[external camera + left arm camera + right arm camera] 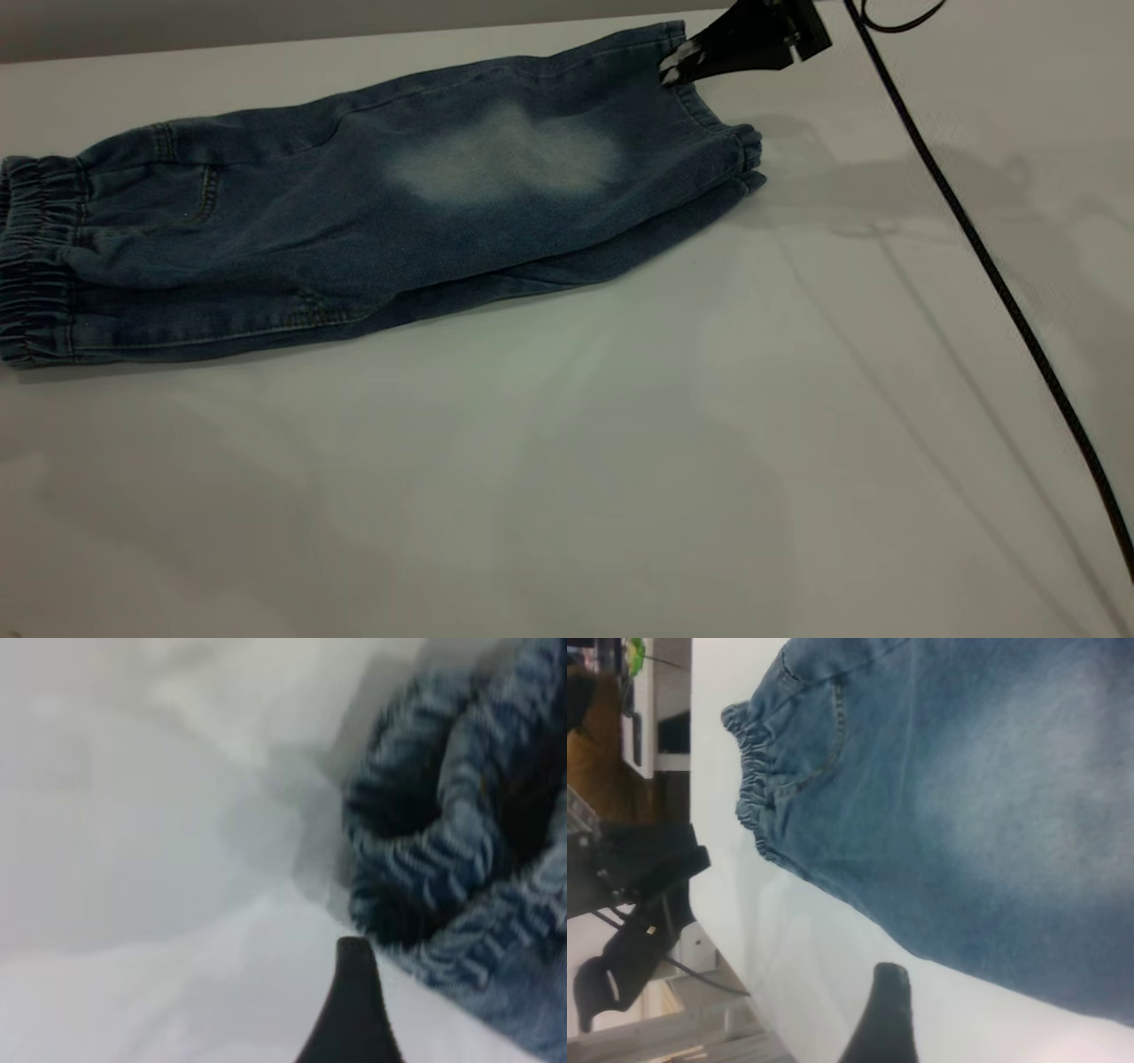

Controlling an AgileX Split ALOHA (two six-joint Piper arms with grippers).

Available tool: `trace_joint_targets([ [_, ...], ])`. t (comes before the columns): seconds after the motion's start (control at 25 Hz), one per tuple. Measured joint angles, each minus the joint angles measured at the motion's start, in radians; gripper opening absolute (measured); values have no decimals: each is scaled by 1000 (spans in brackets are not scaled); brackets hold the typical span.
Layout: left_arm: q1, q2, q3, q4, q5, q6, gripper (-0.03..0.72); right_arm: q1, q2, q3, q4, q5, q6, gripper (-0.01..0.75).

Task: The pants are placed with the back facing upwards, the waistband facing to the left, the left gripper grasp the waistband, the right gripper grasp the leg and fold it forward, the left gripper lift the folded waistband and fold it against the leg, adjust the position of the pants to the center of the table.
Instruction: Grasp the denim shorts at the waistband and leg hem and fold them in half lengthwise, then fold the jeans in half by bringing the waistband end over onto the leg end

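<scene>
- Exterior: pants [372,213] lie folded lengthwise on the tabletop [620,461], far-left; waistband [35,257] at left, leg [532,159] on top, likely ready for the second fold. Right gripper [680,64] at the hem's far right corner; whether pinching it, cannot tell.
- Left wrist: left gripper [354,1001] just beside bunched denim; spread unclear.
- Right wrist: one fingertip [888,992] over bare tabletop beside the leg.

Right tool [680,64] at folded pants [372,213] hem, table [567,461].
</scene>
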Motion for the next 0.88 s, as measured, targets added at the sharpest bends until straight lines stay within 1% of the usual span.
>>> trace_joint_targets([
  [0.12, 0, -2, 0, 44, 25, 54, 524, 5, 0, 0, -1, -1, -13, 583],
  [0.24, 0, -3, 0, 66, -10, 94, 524, 3, 0, 0, -2, -2, -21, 583],
  [0.4, -1, 3, 0, 62, -3, 71, 533, 3, 0, 0, -5, -3, -38, 583],
  [0.48, -1, 25, -2, 60, -6, 71, 551, 3, 0, 0, -5, -3, -38, 583],
  [0.64, -1, 95, -2, 26, 5, 79, 601, 3, 0, 0, -4, -2, -38, 582],
  [0.76, -1, 146, -4, -6, 9, 100, 610, 3, 0, 0, -4, -1, -38, 582],
  [0.88, -1, 164, -4, -48, 26, 159, 610, 3, 0, 0, -3, 0, -38, 582],
])
